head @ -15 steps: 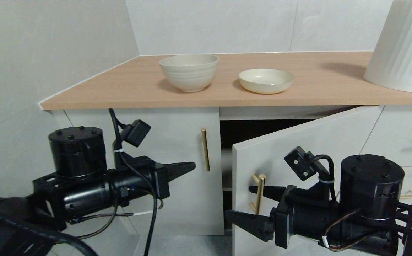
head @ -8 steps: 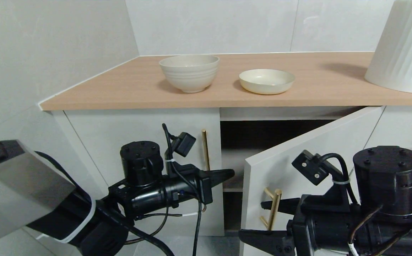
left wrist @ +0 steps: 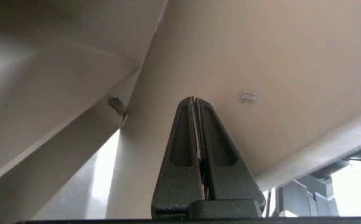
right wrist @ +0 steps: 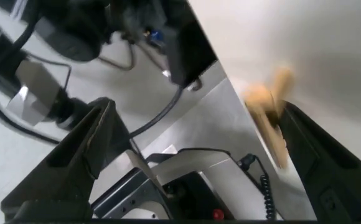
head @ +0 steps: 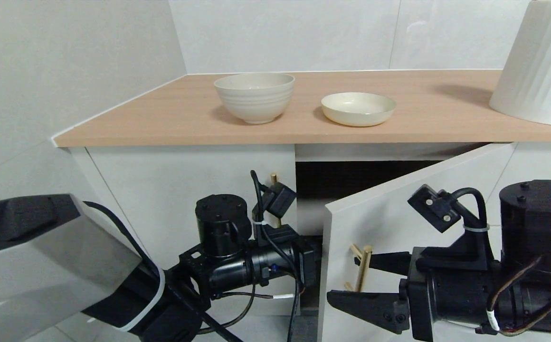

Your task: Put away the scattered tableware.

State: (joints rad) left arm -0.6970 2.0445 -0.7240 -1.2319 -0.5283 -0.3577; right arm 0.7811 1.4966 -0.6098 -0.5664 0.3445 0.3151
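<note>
A cream ribbed ceramic bowl (head: pixel 254 96) and a shallow cream dish (head: pixel 358 108) stand apart on the wooden countertop (head: pixel 171 118), above the half-open white cabinet door (head: pixel 389 209). The right gripper (head: pixel 351 279) has its fingers spread either side of the door's brass bar handle (head: pixel 362 268). The left gripper (left wrist: pixel 195 143), its fingers pressed together, sits behind the door's free edge.

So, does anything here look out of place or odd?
Only the cabinet door: it stands ajar, its handle inside the open right gripper. The shut left gripper points into the gap. The bowl and dish sit upright on the counter, nothing spilled.
</note>
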